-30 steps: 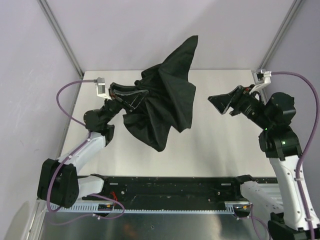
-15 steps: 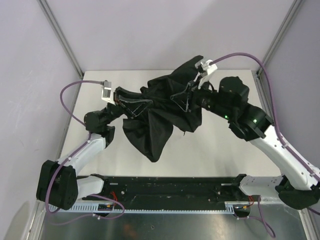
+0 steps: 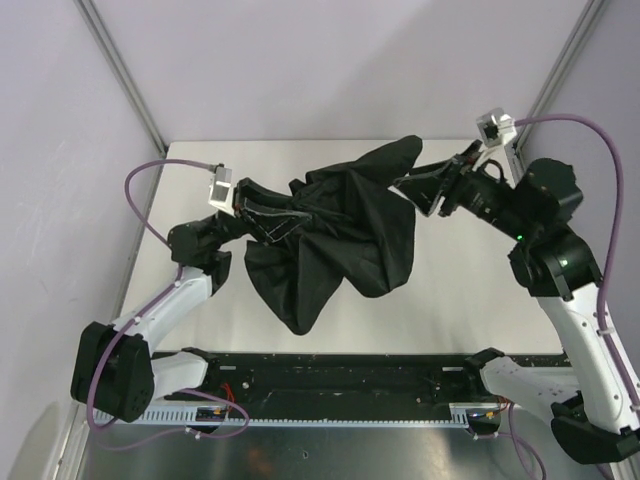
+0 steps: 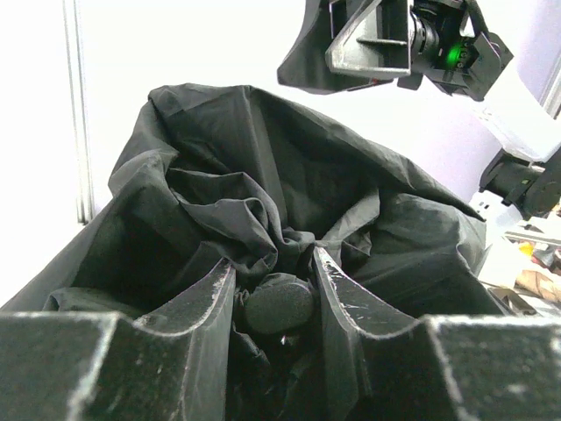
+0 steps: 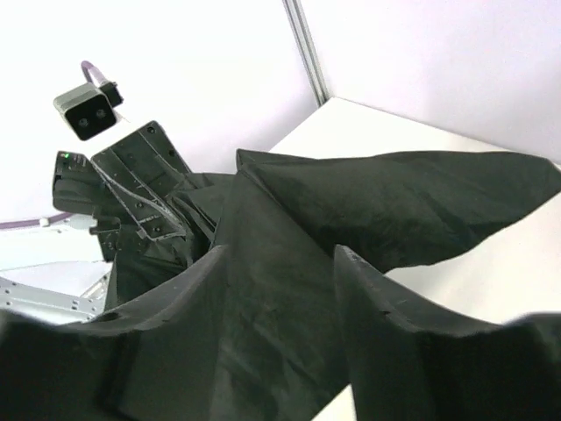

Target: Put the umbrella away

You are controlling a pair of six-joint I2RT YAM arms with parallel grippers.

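Observation:
The umbrella (image 3: pixel 340 240) is a crumpled mass of matte black fabric held above the white table (image 3: pixel 450 290), its folds drooping toward the near side. My left gripper (image 3: pixel 275 215) is shut on its bunched centre. In the left wrist view a small rounded black cap (image 4: pixel 279 305) sits pinched between the two fingers, and my left gripper (image 4: pixel 273 263) has fabric (image 4: pixel 263 158) piled beyond it. My right gripper (image 3: pixel 415 190) is at the umbrella's upper right flap with its jaws apart. In the right wrist view my right gripper (image 5: pixel 280 250) stands open over the fabric (image 5: pixel 394 202).
Slanted metal posts (image 3: pixel 120 70) (image 3: pixel 560 70) rise at the table's back corners. A black rail (image 3: pixel 340 375) runs along the near edge between the arm bases. A purple cable (image 3: pixel 140 200) loops beside the left arm.
The right arm reached into the umbrella half a second ago and has now drawn back to the right with its jaws wider. The raised fabric flap has dropped and spread to the right.

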